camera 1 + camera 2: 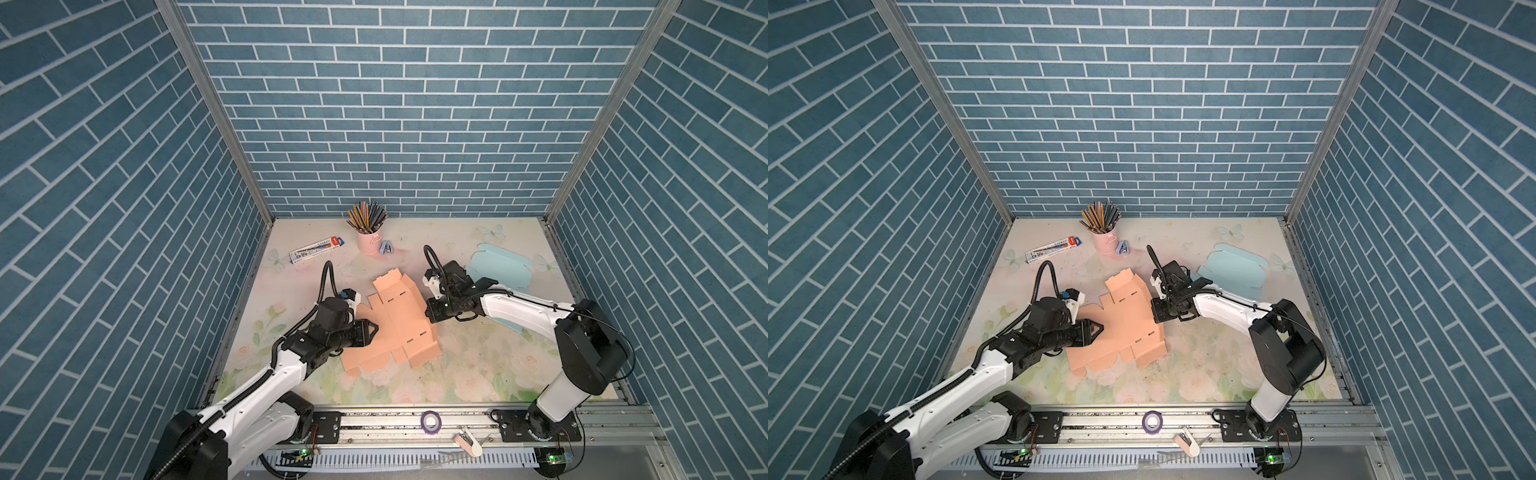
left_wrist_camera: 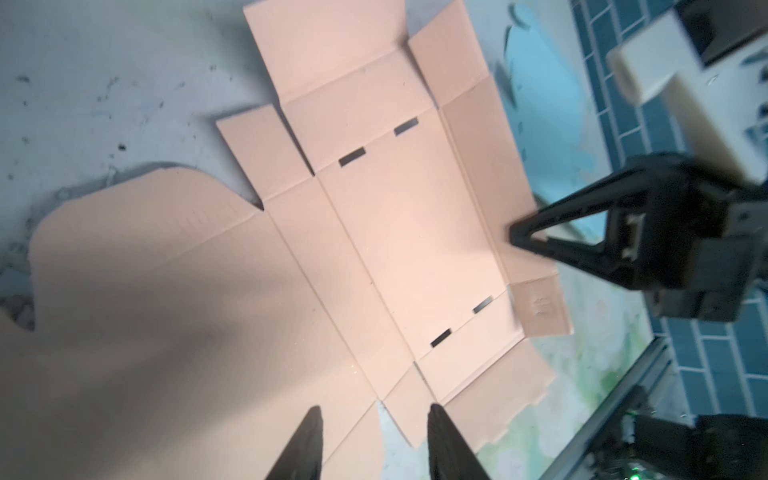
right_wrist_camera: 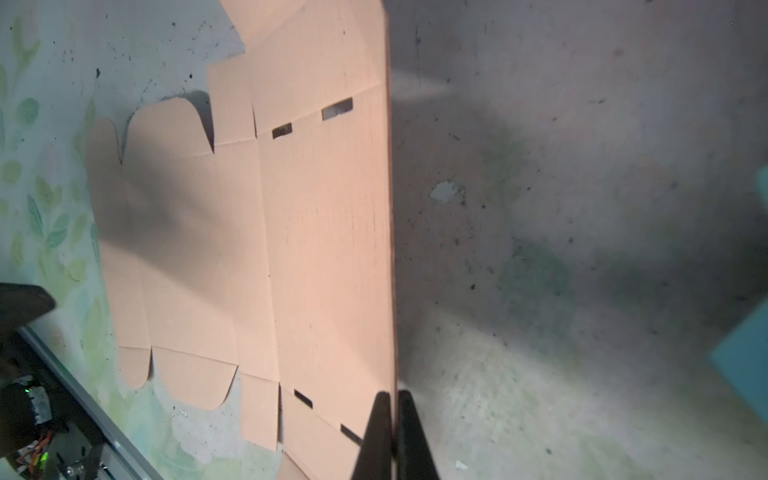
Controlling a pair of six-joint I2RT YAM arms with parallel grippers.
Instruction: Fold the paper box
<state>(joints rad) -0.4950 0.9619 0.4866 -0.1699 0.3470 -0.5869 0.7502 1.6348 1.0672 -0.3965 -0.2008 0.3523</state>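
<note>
Closest to you, on the metal rail (image 1: pixel 382 422) in front of the table, a purple tape roll (image 1: pixel 431 422) lies flat as a ring. A small white plastic piece (image 1: pixel 469 444) lies near it.

Beyond the rail, your paper box (image 1: pixel 399 320) sits near the middle of the floral-print table mat (image 1: pixel 478 361). It is a peach corrugated blank, die-cut and mostly flat, with creased fold lines and narrow rectangular slots. The broad panel towards your left arm has rounded corners. The long panel on your right arm's side stands up from the mat, and the right wrist view shows it nearly edge-on.

Your right gripper (image 3: pixel 392 397) is clenched on that raised panel's edge, with one black tapered finger on each face. Your left gripper (image 2: pixel 375 411) is released, its two pointed fingers apart over the box's left side. They do not touch the cardboard.

Further back, partly under your right arm, a pale blue cardboard blank (image 1: pixel 496 266) lies flat, apart from the peach one.

Farthest from you, near the back wall, a pink cylindrical cup (image 1: pixel 368 245) stands upright. It holds a fanned bunch of coloured pencils (image 1: pixel 366 216), their ends spreading above its rim. A small blue stapler (image 1: pixel 386 248) lies just beside the cup's base, and a long flat pen packet (image 1: pixel 316 248) lies on the mat to its left. Behind them rise the blue brick-patterned walls (image 1: pixel 395 104).
</note>
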